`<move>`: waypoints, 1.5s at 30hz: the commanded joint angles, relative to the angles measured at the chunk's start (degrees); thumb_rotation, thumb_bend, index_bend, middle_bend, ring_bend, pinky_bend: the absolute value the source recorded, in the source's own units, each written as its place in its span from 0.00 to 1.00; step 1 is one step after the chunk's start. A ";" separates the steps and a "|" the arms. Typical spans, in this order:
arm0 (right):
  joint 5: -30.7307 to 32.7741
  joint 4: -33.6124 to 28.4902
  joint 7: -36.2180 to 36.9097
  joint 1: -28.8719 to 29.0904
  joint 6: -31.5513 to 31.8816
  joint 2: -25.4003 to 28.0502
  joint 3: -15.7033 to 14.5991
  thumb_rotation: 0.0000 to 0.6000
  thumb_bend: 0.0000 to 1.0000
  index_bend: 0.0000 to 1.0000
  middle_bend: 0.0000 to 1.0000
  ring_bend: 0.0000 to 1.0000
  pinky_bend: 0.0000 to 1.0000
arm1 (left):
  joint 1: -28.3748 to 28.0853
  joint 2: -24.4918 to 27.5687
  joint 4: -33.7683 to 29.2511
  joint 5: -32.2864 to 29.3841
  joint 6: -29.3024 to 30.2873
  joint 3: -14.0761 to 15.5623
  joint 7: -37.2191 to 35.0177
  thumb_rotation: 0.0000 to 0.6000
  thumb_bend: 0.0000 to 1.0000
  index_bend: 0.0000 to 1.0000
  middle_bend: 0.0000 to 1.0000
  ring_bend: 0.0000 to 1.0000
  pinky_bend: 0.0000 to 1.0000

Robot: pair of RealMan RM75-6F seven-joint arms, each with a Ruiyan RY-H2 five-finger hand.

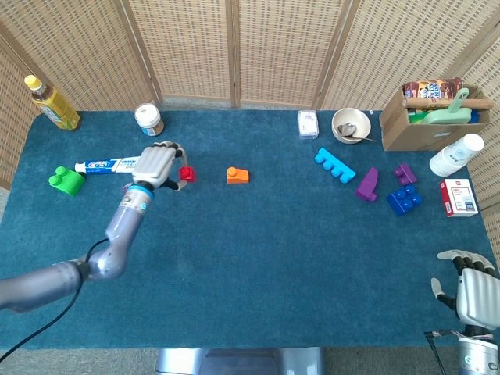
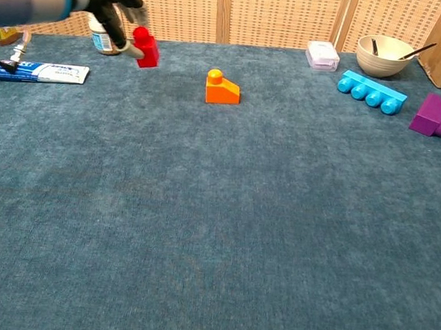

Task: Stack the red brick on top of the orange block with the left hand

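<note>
My left hand [image 1: 157, 167] [image 2: 103, 0] holds the red brick [image 1: 187, 173] [image 2: 146, 47] at its fingertips, lifted above the blue cloth. The brick hangs to the left of the orange block [image 1: 237, 175] [image 2: 221, 87], which stands alone on the cloth with its round stud up. A clear gap separates brick and block. My right hand [image 1: 473, 291] sits at the front right corner in the head view, fingers loosely spread and holding nothing; the chest view does not show it.
A toothpaste tube [image 1: 110, 165], a green brick [image 1: 67, 180], a jar [image 1: 148, 119] and a bottle [image 1: 51, 102] lie at the left. A cyan brick [image 1: 334, 165], purple and blue bricks [image 1: 405, 198], a bowl [image 1: 351, 125], a cardboard box [image 1: 434, 116] stand at the right.
</note>
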 commanded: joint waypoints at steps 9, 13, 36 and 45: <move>0.91 0.81 1.56 -0.68 -0.25 0.57 0.08 1.00 0.27 0.37 0.36 0.25 0.22 | -7.45 -8.48 10.35 -5.71 -1.56 -1.35 3.04 0.95 0.36 0.55 0.31 0.21 0.22; 1.35 1.42 2.22 -0.92 -0.53 0.52 0.06 1.00 0.27 0.37 0.36 0.25 0.22 | -9.20 -10.53 13.01 -7.42 -3.00 -2.25 2.68 0.96 0.36 0.55 0.31 0.21 0.22; 2.09 3.51 4.74 -2.11 -0.30 0.50 0.41 1.00 0.27 0.37 0.36 0.25 0.22 | -15.61 -13.61 19.51 -14.66 -5.60 -1.83 8.96 0.95 0.35 0.54 0.30 0.21 0.21; 2.13 3.50 5.03 -2.58 -0.03 0.74 0.44 1.00 0.27 0.37 0.36 0.25 0.22 | -17.79 -14.57 21.77 -17.45 -6.53 -1.68 11.46 0.95 0.35 0.54 0.30 0.21 0.21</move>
